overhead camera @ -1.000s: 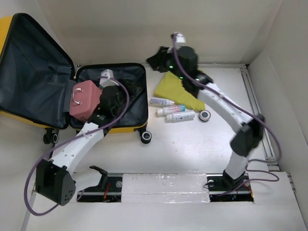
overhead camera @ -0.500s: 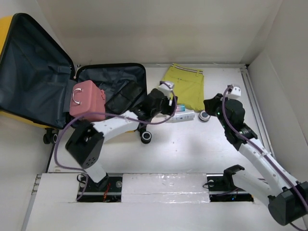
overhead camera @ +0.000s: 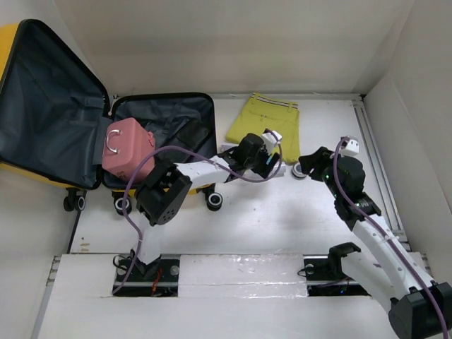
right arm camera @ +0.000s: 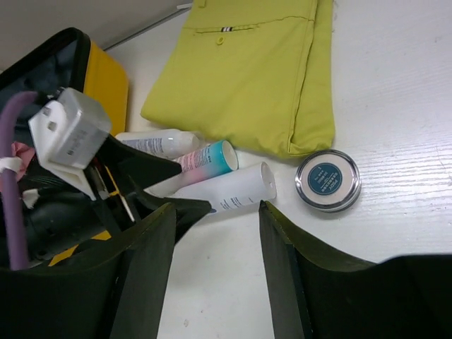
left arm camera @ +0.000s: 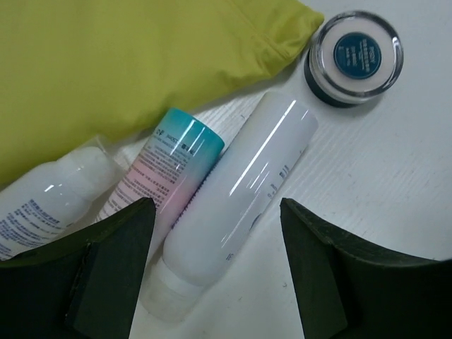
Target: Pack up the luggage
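The yellow luggage (overhead camera: 14, 42) lies open at the left, with its dark grey lining (overhead camera: 49, 85) showing. A pink case (overhead camera: 127, 145) and a black garment (overhead camera: 189, 134) lie in it. My left gripper (overhead camera: 270, 164) is open and empty, low over a white tube (left arm camera: 236, 205) that lies between its fingers (left arm camera: 113, 254). A pink and teal tube (left arm camera: 173, 173) and a white bottle (left arm camera: 42, 201) lie beside it. My right gripper (overhead camera: 311, 164) is open and empty, just short of a round jar (right arm camera: 327, 180). The white tube also shows in the right wrist view (right arm camera: 226, 191).
A folded yellow-green garment (overhead camera: 267, 121) lies flat behind the tubes and shows in both wrist views (left arm camera: 141, 63) (right arm camera: 261, 78). The jar (overhead camera: 300, 170) sits at its right corner. The suitcase's black wheels (overhead camera: 214, 200) stand at its near edge. White walls close in the table.
My left arm has left the suitcase and swung right over the tubes. My right arm has pulled back from the far garments to the jar. The black garment now lies in the suitcase.
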Robot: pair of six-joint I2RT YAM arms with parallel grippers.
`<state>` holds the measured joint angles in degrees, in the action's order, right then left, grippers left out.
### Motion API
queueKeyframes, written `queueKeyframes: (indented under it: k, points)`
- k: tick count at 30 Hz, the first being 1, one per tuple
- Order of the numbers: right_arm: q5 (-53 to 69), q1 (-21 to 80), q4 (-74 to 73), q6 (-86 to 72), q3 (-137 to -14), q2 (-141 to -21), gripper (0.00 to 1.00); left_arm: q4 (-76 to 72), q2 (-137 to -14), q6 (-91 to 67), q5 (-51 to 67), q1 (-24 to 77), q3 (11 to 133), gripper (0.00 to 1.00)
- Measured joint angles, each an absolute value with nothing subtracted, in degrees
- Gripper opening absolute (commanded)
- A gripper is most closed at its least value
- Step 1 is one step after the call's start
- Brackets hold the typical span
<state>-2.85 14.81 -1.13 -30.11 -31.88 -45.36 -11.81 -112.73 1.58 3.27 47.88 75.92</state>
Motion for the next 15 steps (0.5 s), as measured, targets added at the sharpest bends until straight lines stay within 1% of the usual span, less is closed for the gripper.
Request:
queueKeyframes:
  k: [9, 11, 15]
  points:
    - [-1.89, 13.56, -1.06, -30.24, -31.88, -45.08, 0.56, -10.74, -116.51, 3.60, 7.14, 47.99, 76.97, 0.62]
    - [-1.67, 13.41, -1.08, -30.24, -31.88, -45.08, 0.56, -10.66, -116.64, 3.77, 7.77, 47.97, 76.97, 0.58]
    - [-1.61, 13.28, -1.06, -30.24, -31.88, -45.08, 0.56, -10.37, -117.08, 4.08, 8.62, 48.01, 76.97, 0.58]
